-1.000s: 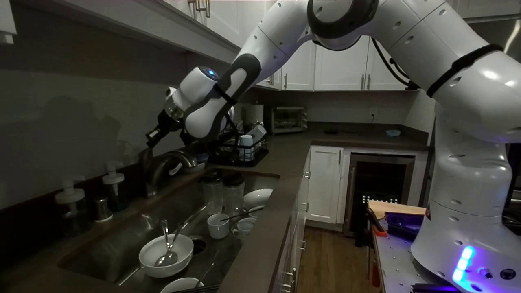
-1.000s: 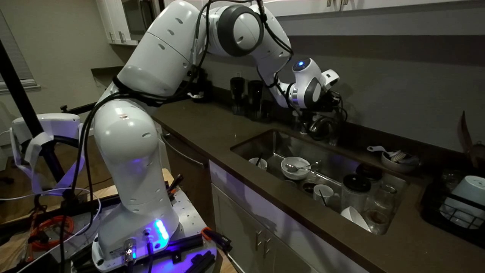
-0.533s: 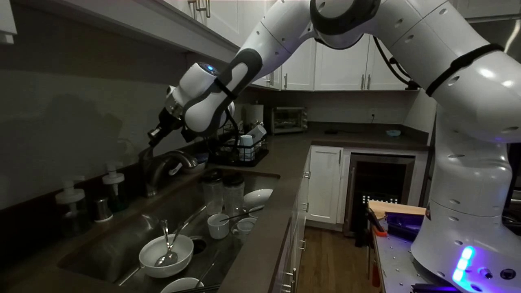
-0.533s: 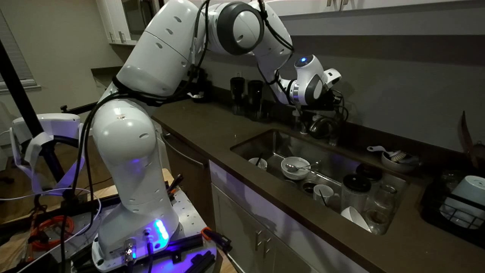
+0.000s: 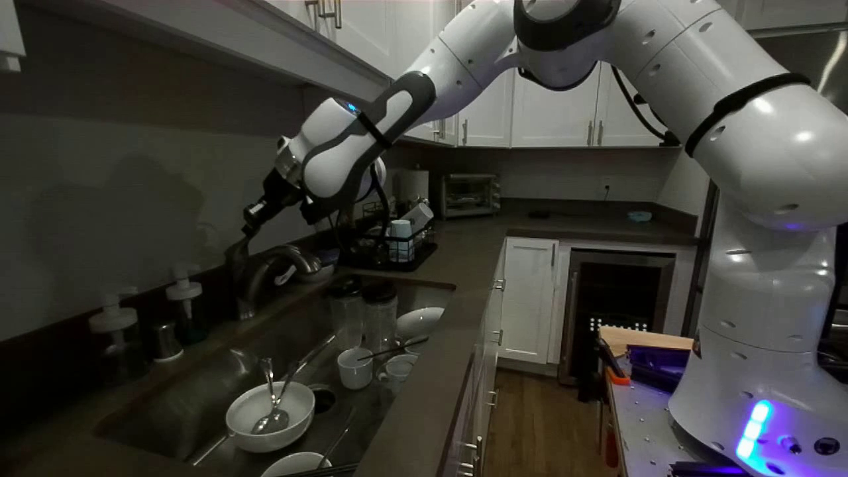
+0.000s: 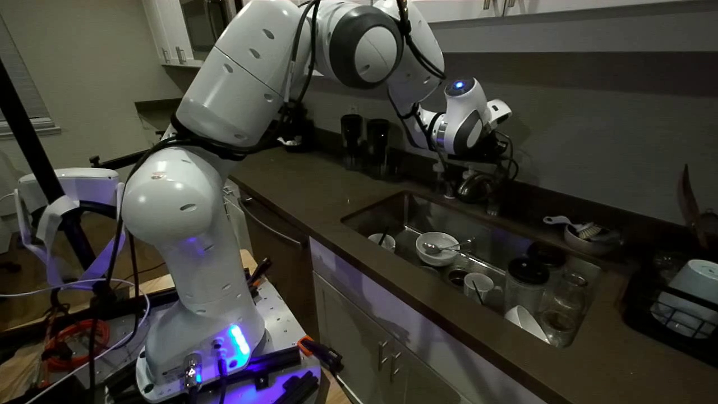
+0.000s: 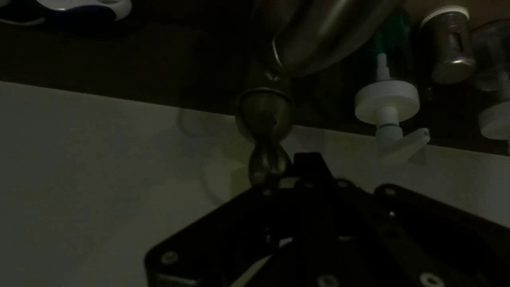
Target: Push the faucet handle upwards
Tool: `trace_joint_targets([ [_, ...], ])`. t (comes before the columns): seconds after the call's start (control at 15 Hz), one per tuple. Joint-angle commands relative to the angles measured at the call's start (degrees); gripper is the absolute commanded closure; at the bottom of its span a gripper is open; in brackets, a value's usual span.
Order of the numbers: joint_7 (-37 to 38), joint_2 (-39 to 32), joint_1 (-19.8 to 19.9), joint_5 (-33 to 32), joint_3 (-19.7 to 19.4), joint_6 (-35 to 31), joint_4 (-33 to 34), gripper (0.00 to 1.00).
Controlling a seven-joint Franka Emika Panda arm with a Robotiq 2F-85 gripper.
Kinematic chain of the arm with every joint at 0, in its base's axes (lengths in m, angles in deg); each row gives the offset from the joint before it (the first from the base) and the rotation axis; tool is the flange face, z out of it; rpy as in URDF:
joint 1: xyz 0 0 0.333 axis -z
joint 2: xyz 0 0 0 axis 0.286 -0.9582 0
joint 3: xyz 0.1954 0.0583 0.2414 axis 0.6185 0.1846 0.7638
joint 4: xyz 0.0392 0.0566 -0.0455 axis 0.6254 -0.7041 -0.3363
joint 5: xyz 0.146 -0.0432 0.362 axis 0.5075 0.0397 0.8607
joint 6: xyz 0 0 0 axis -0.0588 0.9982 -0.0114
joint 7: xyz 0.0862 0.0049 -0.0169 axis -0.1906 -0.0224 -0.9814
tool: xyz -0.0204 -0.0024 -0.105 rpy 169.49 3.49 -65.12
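The faucet handle (image 5: 236, 253) is a slim, dark metal lever at the top of the faucet's body, behind the curved spout (image 5: 281, 257). The wrist view shows the handle (image 7: 269, 159) just left of my fingertips, with the spout (image 7: 330, 36) at the top. My gripper (image 5: 249, 230) points down at the handle's upper end. In the wrist view the gripper (image 7: 307, 165) looks shut with nothing between its fingers. Its tip is right beside the handle; contact is too dark to tell. In an exterior view the wrist hides the fingertips, and the spout (image 6: 474, 188) shows below.
White-capped soap bottles (image 5: 184, 291) stand beside the faucet along the wall. The sink (image 5: 165, 414) below holds a white bowl (image 5: 248, 414), cups and black-lidded jars (image 6: 526, 275). A dish rack (image 5: 417, 248) stands farther along the counter. White cabinets (image 5: 371, 33) hang above.
My wrist and gripper have risen slightly and shifted a little to the right in both exterior views. The upper arm has shifted too. The faucet handle shows no clear movement.
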Motion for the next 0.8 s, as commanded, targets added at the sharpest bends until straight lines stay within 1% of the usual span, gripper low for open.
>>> trace_joint_targets([
  [0.0, -4.49, 0.82, 6.07, -0.24, 6.68, 2.97, -1.1, 1.0],
  [0.07, -5.02, 0.85, 6.89, -0.25, 7.67, 3.6, -1.06, 1.0],
  [0.2, -4.9, 1.21, 6.65, -0.57, 7.39, 4.27, -0.97, 1.0],
  [0.4, -3.47, 1.71, 4.01, -1.45, 4.36, 4.65, -0.53, 1.0],
  [0.73, -3.14, 1.98, 1.19, -2.33, 2.28, 5.38, -0.3, 1.0],
])
